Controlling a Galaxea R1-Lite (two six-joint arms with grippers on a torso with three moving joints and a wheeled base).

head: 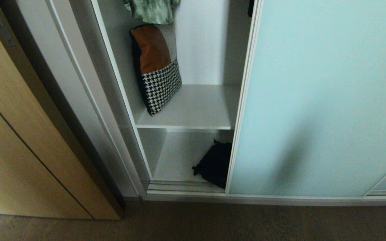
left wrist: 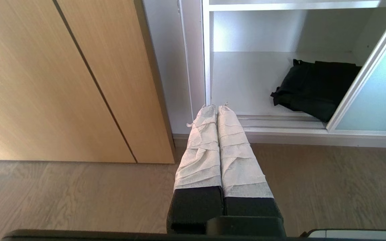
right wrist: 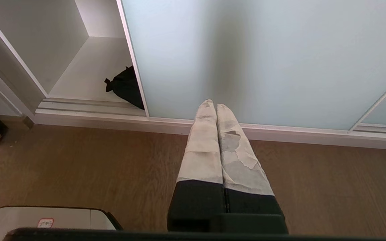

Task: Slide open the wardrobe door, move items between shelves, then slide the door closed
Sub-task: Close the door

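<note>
The pale aqua sliding wardrobe door (head: 317, 100) stands slid to the right, leaving the left bay of the white wardrobe open. On the bottom shelf (head: 176, 160) lies a black fabric bag (head: 214, 164) (left wrist: 315, 88) (right wrist: 126, 87), partly behind the door's edge. The middle shelf (head: 196, 110) above it carries a cushion. My left gripper (left wrist: 217, 106) is shut and empty, low over the floor in front of the open bay. In front of the door's lower rail, my right gripper (right wrist: 212, 102) is also shut and empty. Neither arm shows in the head view.
A brown-and-houndstooth cushion (head: 156, 67) leans against the left wall on the middle shelf. A green patterned garment (head: 152, 11) hangs above it. A light wood-grain door (head: 22, 140) stands to the left. Wooden floor (head: 213, 224) runs along the front.
</note>
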